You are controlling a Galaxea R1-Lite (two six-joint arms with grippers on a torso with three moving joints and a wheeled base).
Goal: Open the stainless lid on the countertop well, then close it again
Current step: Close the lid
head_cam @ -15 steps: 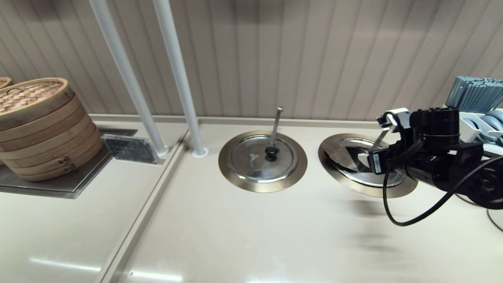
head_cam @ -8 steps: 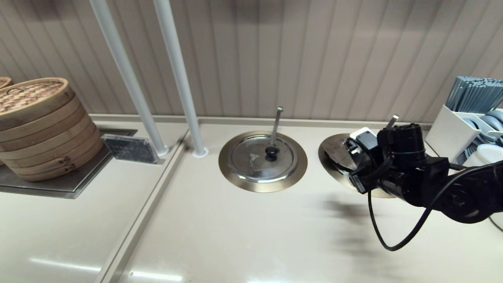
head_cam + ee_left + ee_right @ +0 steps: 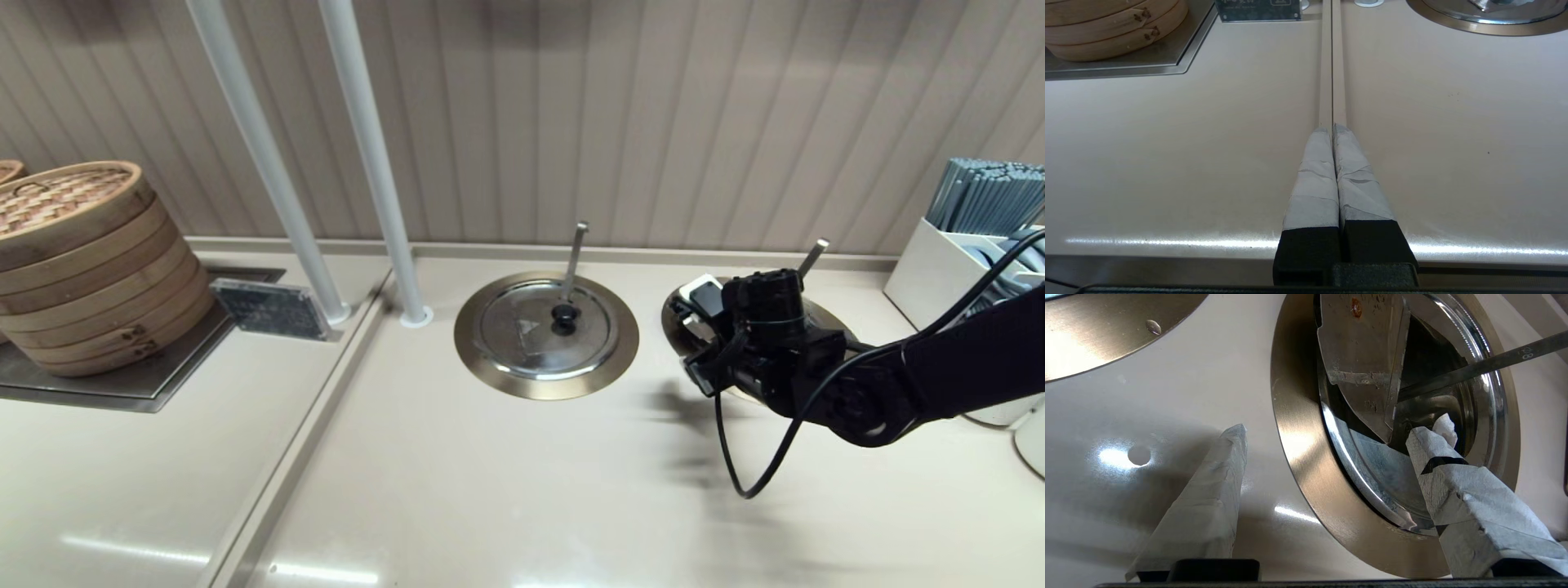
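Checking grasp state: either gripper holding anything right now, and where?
Nothing held. Right gripper fingers are open over the stainless lid; left gripper is shut and empty.

We see bare table [image 3: 506, 490] along the near edge, open for passage. Toward the right edge, our right claw [image 3: 1339, 433] straddles the countertop well [image 3: 1298, 428], where the slanted ladle handle [image 3: 1486, 365] and folded stainless lid [image 3: 1363, 355] block the opening.

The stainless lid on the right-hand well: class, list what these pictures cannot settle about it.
- Head view: the right claw and its arm cover most of the stainless lid and countertop well.
- Right wrist view: the lid's black knob is out of sight; one claw finger covers part of the lid.
- Left wrist view: this well is outside the frame; the shut left claw and the twin well's ring show.
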